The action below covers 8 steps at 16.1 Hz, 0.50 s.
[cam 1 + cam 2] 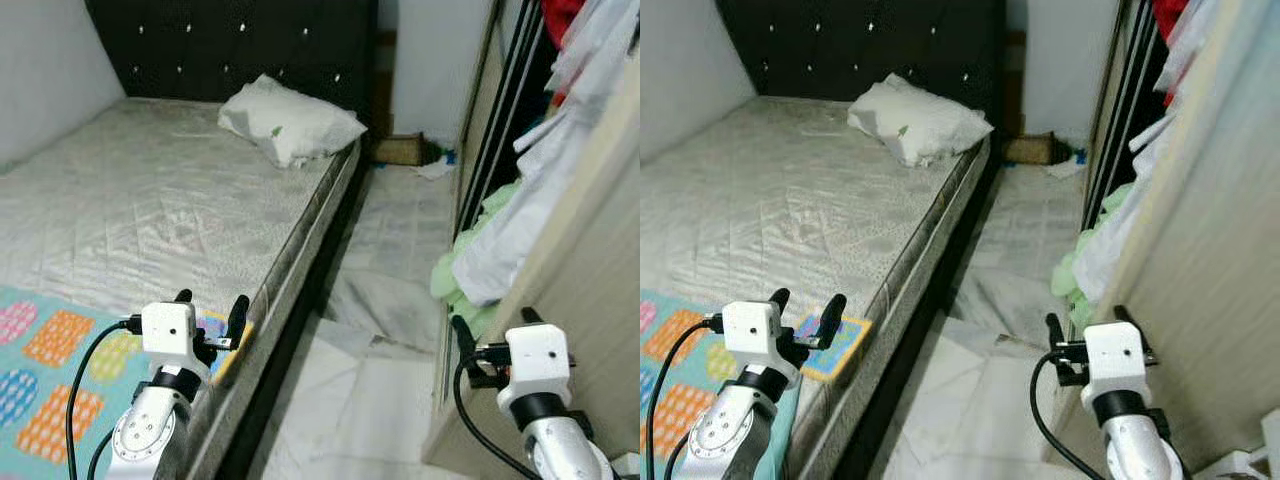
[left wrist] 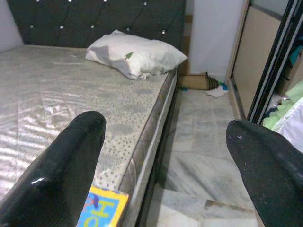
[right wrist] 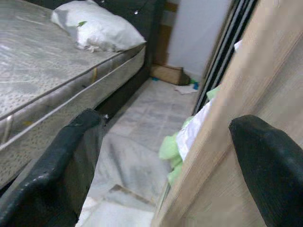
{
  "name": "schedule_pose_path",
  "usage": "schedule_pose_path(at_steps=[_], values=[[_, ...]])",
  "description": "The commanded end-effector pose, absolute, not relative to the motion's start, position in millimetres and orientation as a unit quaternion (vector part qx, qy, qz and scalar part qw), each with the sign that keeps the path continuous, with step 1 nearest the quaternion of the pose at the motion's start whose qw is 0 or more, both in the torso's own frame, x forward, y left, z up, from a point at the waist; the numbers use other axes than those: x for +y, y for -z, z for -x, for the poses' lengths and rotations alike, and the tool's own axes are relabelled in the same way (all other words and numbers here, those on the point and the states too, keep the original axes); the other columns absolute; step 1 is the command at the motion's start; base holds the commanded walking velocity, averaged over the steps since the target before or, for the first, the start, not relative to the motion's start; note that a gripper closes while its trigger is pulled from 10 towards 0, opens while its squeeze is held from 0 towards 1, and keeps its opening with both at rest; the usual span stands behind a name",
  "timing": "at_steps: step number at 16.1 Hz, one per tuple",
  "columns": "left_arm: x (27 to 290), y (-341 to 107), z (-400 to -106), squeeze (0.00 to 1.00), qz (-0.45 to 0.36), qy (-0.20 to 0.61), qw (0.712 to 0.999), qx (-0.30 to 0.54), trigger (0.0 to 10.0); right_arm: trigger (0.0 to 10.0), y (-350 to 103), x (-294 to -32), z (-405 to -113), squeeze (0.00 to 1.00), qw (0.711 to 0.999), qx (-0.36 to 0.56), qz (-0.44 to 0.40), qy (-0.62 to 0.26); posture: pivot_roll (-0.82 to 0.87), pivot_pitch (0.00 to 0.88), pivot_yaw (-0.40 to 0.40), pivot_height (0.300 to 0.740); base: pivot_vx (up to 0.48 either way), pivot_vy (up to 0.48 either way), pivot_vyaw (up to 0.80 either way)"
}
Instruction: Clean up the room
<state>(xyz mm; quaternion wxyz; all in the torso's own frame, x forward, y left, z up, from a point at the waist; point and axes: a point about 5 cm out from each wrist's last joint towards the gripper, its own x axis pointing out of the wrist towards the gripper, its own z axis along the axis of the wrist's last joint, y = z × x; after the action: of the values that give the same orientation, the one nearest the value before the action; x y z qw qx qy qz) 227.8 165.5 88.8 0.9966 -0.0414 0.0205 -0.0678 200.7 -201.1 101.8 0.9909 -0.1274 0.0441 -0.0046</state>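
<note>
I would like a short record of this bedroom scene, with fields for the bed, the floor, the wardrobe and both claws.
bed: bare mattress, white pillow near the dark headboard, colourful mat on the near corner
floor: marble tiles, brown box and small litter by the far wall
wardrobe: open, clothes spilling out, green and white
left claw: open, raised over the bed's near corner, holds nothing
right claw: open, raised beside the wardrobe door, holds nothing
</note>
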Motion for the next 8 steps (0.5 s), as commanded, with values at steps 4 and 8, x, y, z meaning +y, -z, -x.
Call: schedule_pose_path(at_steps=[4, 8], values=[[170.3, -87.0, -226.1, 0.0, 0.032, 0.06, 0.997, 0.027, 10.0, 10.0, -103.4, -200.9, -201.7, 0.0, 0.99, 0.042, 0.131, 0.001, -0.22, 0.0, 0.077, 0.74, -0.263, -0.277, 0.0], [171.5, -86.0, -225.5, 0.0, 0.036, 0.054, 0.998, 0.027, 10.0, 10.0, -101.1, -201.0, -203.2, 0.0, 0.99, 0.045, 0.133, -0.002, -0.21, 0.0, 0.071, 0.74, -0.063, -0.137, 0.0]])
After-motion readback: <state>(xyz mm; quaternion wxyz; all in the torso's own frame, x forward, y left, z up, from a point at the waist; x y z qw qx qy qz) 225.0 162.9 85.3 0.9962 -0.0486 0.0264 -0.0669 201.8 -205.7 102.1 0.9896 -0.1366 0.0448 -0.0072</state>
